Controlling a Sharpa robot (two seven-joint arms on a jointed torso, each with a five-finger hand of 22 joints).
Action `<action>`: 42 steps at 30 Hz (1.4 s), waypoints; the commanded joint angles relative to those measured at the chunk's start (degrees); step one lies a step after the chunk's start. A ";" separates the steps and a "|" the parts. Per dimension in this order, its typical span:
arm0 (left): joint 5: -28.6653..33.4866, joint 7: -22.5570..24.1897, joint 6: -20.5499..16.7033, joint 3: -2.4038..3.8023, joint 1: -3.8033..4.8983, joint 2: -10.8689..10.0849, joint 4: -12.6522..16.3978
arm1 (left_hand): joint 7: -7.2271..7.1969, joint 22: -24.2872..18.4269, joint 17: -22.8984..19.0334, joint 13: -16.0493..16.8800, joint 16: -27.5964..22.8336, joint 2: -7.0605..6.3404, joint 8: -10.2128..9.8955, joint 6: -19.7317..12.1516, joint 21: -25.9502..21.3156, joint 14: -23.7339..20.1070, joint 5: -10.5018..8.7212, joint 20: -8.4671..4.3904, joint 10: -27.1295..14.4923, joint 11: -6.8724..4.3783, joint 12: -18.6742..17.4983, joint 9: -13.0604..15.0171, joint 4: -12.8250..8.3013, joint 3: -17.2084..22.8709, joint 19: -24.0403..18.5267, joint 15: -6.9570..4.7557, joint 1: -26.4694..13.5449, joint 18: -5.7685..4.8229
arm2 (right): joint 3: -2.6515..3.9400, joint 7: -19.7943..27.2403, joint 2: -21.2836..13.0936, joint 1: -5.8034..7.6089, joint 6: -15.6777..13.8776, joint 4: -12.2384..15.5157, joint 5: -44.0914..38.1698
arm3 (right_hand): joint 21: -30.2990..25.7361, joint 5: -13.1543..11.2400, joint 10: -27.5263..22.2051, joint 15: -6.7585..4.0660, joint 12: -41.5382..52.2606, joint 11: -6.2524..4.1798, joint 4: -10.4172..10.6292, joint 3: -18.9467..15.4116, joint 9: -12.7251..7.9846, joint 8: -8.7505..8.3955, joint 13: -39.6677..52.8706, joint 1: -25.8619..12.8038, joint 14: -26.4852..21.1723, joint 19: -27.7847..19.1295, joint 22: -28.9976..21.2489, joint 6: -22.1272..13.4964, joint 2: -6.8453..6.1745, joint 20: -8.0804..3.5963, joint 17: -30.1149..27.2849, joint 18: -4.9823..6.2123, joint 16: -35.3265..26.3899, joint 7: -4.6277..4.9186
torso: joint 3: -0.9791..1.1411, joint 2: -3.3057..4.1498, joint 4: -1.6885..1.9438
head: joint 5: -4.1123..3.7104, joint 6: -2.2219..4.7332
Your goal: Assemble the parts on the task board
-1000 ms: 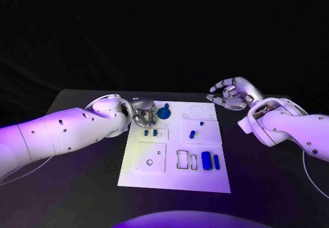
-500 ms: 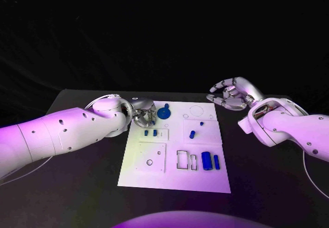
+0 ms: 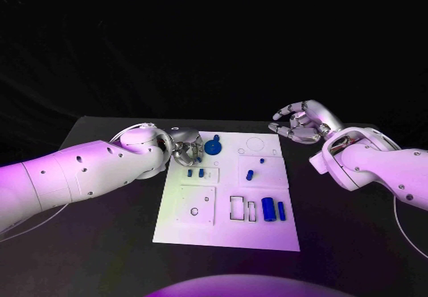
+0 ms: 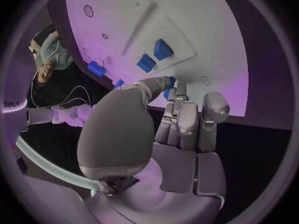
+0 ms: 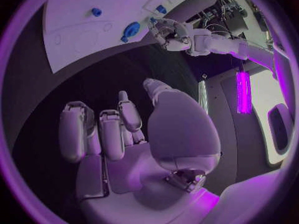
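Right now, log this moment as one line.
left hand: at round blue part, grip unclear | right hand: open, off task board

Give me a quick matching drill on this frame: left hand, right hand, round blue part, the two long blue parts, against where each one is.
Things:
1. left hand
2. right hand
3. round blue part
4. two long blue parts

Places:
A. side by side on the task board, toward its near right part
B. off the board, above the black table past its far right corner
C. at the board's far left edge
D. on the board's far part, beside the left hand's fingers

Pairs: 1-C, 2-B, 3-D, 4-A
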 commanded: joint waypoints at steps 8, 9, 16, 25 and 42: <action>0.85 0.57 -0.48 0.02 -0.03 -0.38 0.25 | 0.02 -0.73 -0.78 -0.12 -0.39 -1.02 -1.84 -2.12 -0.71 -0.59 0.10 0.10 -0.38 0.31 -1.22 -0.72 0.11 -0.20 -0.81 0.37 -1.13 -0.23 | 0.01 0.27 -0.03 -0.04 0.07 -0.07 -0.64 | -0.61 0.22 -0.50 -0.47 -0.43 -0.06 0.02 -0.40 0.02 0.31 -0.32 0.00 3.17 -0.56 5.49 -0.36 0.58 -0.16 2.56 0.82 -0.38 0.00 | 0.01 0.01 0.00 | -0.07 0.02; 0.85 0.57 -0.52 0.02 -0.03 -0.42 0.28 | 0.02 -0.73 -0.78 -0.12 -0.39 -1.02 -1.84 -2.12 -0.71 -0.59 0.10 0.10 -0.38 0.31 -1.22 -0.72 0.11 -0.20 -0.81 0.37 -1.13 -0.23 | 0.01 0.25 -0.03 -0.04 0.09 -0.08 -0.65 | -0.61 0.22 -0.50 -0.47 -0.43 -0.06 0.02 -0.40 0.02 0.31 -0.32 0.00 3.17 -0.56 5.49 -0.36 0.58 -0.16 2.56 0.82 -0.38 0.00 | 0.02 0.02 0.00 | -0.06 0.01; 1.13 0.71 -1.13 0.12 -0.10 -1.49 0.89 | 0.33 -2.78 -2.79 -0.37 -1.19 -1.44 -2.76 -3.07 -2.11 -1.67 0.16 0.15 -1.78 0.72 -2.49 -1.16 0.22 -0.57 -2.33 0.71 -1.61 0.19 | 0.01 -0.43 -0.04 -0.05 1.50 -0.57 -1.23 | -1.47 0.17 -1.36 -0.46 -1.37 -0.04 -0.15 -0.50 -0.01 0.35 -1.24 0.37 3.03 -1.00 4.94 -0.47 0.43 -0.16 2.05 1.01 -0.66 0.00 | -0.03 -0.01 0.01 | -0.17 0.12; 11.30 4.17 -6.64 0.82 -0.05 -5.17 2.65 | 0.61 -5.23 -6.04 -0.75 -2.46 -1.18 -3.07 -3.00 -3.82 -3.22 0.33 0.42 -3.62 1.30 -3.89 -1.41 0.25 -0.54 -4.11 1.13 -1.57 0.67 | 0.01 -2.47 0.17 -0.15 11.48 -2.28 -10.29 | -11.67 -6.68 -20.60 0.00 -42.66 0.53 -4.21 10.28 -0.81 0.55 -36.66 10.05 0.47 -5.65 -1.47 2.00 -1.46 0.04 -6.20 2.95 -6.26 0.57 | 0.04 -0.09 0.00 | -0.30 0.29; 68.28 25.46 -12.76 1.16 0.33 -11.33 7.56 | 0.51 -23.30 -29.05 -0.14 -18.13 1.15 -1.40 0.95 -20.54 -16.62 0.01 0.76 -1.80 0.88 3.12 -1.25 0.69 -4.61 -16.58 1.07 -1.67 3.54 | -0.06 -9.64 1.55 -1.75 20.12 -2.06 -39.44 | -5.08 -9.05 -14.24 0.33 -59.13 0.96 -8.27 15.86 -2.34 -1.26 -55.19 8.33 2.35 -1.55 3.31 6.08 -4.84 0.07 -2.76 1.54 -3.94 -0.10 | -0.09 0.05 -0.04 | -3.68 1.28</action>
